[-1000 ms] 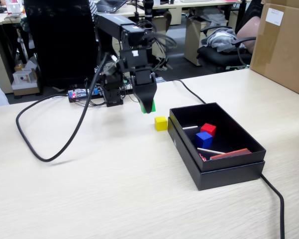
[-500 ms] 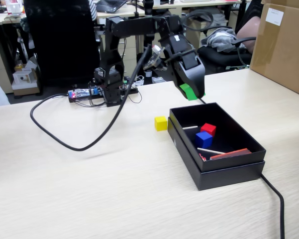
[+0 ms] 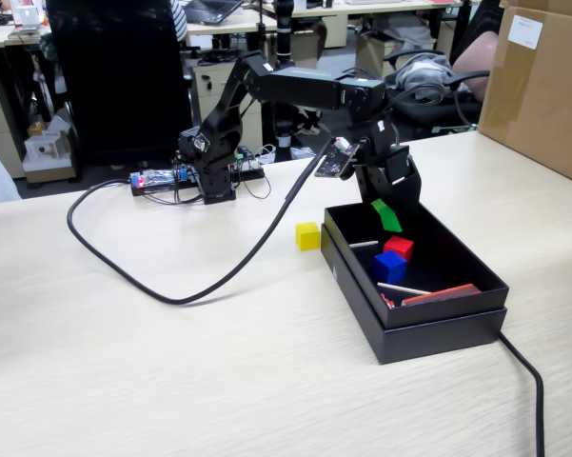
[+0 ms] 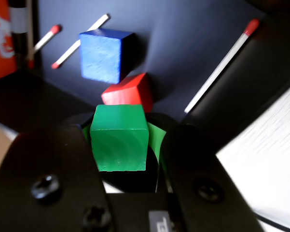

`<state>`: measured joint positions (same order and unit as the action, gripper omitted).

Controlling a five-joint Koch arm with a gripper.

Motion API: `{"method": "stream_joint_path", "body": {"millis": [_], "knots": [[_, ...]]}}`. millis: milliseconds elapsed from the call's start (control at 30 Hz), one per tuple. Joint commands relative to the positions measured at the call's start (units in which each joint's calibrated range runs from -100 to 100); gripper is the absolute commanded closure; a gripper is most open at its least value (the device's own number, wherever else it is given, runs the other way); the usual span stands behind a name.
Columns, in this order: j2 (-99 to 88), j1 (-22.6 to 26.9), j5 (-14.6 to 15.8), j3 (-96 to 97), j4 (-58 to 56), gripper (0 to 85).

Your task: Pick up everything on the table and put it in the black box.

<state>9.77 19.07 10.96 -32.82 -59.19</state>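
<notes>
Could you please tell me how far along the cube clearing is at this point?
Done: the blue cube and red cube lie in the black box. In hand: the pincer holds the green cube above the box. Left: the yellow cube sits on the table.

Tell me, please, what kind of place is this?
Probably a shared office: a beige desk top in front, a black office chair behind it, and more desks with drawer units farther back.
</notes>
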Motion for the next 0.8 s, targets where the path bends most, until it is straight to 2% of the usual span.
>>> {"method": "stream_joint_path", "body": {"millis": [0, 67, 267, 533, 767], "knots": [[-1.00, 0.24, 0.05, -5.62, -0.11, 65.6], [-0.31, 0.24, 0.05, -5.53, -0.11, 56.3], [-2.37, 0.34, 0.00, -4.08, -1.24, 44.4], [-36.91, -2.49, 0.20, 6.43, -1.76, 43.8], [-63.42, -7.28, 0.24, 31.00, -2.01, 43.6]]}}
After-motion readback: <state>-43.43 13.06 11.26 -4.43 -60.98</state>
